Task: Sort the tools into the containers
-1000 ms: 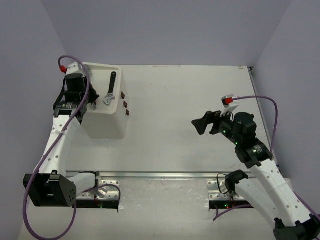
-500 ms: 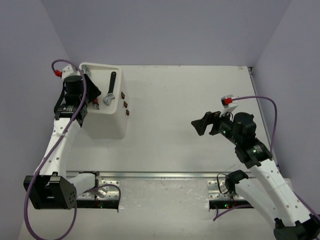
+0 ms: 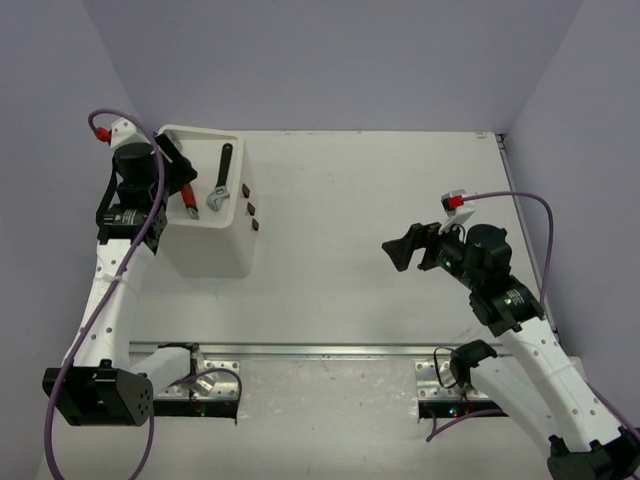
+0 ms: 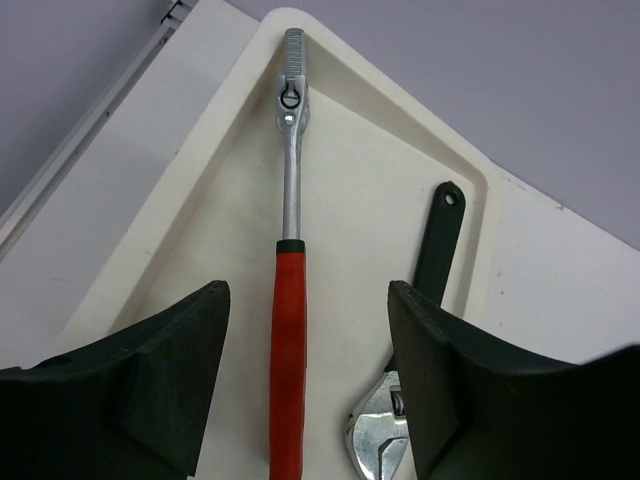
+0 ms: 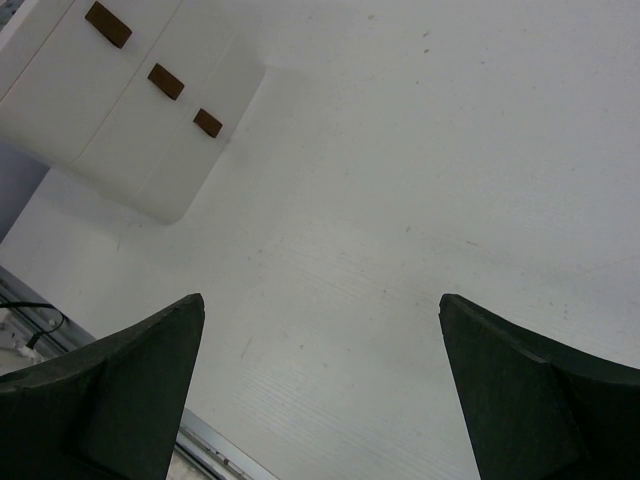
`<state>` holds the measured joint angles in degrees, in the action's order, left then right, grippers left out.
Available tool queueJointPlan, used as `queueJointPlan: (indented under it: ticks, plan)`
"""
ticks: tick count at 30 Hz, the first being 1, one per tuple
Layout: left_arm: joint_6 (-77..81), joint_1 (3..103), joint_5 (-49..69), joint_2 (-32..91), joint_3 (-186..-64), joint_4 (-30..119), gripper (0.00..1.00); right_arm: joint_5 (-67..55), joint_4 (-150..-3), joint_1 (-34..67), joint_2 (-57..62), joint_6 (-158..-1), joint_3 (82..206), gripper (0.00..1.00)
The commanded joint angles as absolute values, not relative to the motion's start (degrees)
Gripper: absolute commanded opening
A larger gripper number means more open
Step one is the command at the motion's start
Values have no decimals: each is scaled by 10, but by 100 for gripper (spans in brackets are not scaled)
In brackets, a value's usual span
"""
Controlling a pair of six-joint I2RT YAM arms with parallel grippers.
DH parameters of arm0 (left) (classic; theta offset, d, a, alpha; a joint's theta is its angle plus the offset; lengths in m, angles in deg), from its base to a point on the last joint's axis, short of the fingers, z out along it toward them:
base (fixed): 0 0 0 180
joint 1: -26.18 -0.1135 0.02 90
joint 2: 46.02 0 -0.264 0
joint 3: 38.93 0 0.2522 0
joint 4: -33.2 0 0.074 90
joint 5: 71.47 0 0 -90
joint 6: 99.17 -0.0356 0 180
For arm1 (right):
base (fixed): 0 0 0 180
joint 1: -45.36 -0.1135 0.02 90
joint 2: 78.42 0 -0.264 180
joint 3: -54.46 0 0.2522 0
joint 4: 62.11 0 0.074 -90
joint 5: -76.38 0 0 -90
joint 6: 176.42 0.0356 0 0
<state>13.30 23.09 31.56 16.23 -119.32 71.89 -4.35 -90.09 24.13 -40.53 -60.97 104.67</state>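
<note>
Your left arm's lifted a little since a sec ago. Left gripper (image 4: 305,292) hangs released, nothing held; red-handled ratchet (image 4: 290,250) lies lengthwise btwn its jaws in the box's top tray (image 4: 215,110), beside the black wrench (image 4: 437,235). Right gripper (image 3: 400,252), spread and empty too, sits well apart.

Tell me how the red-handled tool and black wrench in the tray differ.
The red-handled tool has a slim silver shaft and small head; the black wrench has a flat handle with a hole and a broad silver jaw. The tool's head and the wrench's jaw point opposite ways. Both lie flat in the white tray, ungripped.
</note>
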Motion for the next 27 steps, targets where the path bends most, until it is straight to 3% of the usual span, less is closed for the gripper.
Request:
queueJointPlan:
  ticks: [1, 7, 10, 11, 13, 14, 16, 27]
  plan:
    - [110, 224, 305, 199, -1221, 726, 58, -38, -877, 240, -405, -615, 1048, 99]
    - [106, 225, 285, 220, -1222, 719, 43, -40, -877, 240, -404, -616, 1046, 99]
    - [104, 225, 276, 208, -1224, 719, 54, -41, -876, 241, -403, -617, 1044, 99]
    - [101, 225, 274, 203, -1225, 717, 51, -41, -876, 241, -401, -617, 1045, 99]
    - [96, 225, 271, 199, -1231, 717, 33, -39, -876, 240, -399, -617, 1045, 99]
    - [94, 225, 268, 201, -1233, 717, 19, -38, -876, 241, -400, -616, 1043, 99]
    - [90, 225, 258, 206, -1235, 715, 14, -39, -873, 240, -400, -614, 1043, 99]
    - [70, 228, 209, 257, -1256, 731, 13, -41, -874, 240, -400, -615, 1041, 99]
